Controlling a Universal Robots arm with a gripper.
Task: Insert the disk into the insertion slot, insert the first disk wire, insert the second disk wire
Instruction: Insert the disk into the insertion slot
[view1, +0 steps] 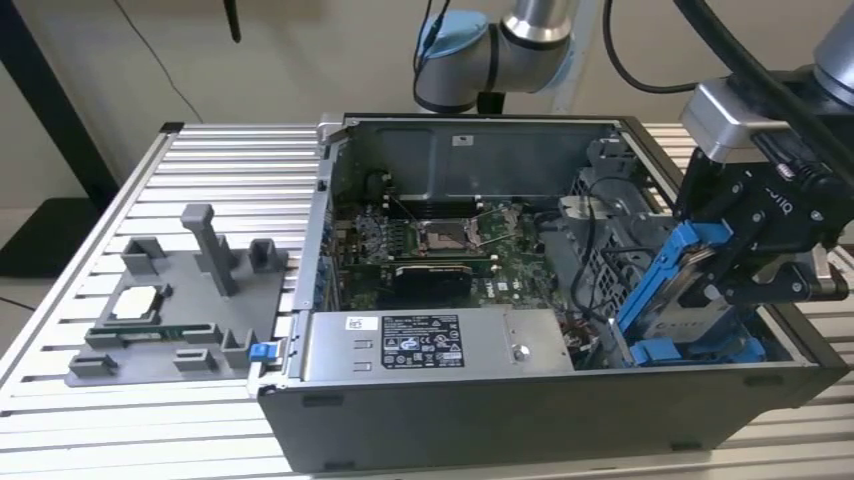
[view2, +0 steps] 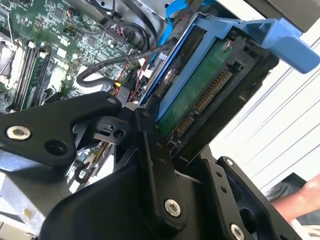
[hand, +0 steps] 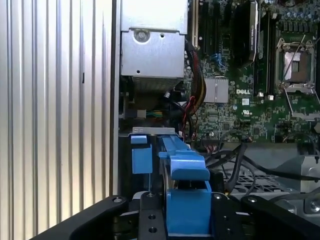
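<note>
Disk (view1: 681, 310) tilted into the insertion slot (view1: 707, 352).
My end effector (view1: 734, 280) gripped its edges; I judged it stiff, weighty, circuit face fragile.

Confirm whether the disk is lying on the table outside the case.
No: the gripper holds the disk tilted on edge inside the case.

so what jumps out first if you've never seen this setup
The bright blue carrier with the disk, held tilted by the black gripper at the exterior view's right end of the open computer case. Next, the green motherboard lying bare in the case's middle, with the labelled grey power-supply box nearer the camera.
</note>
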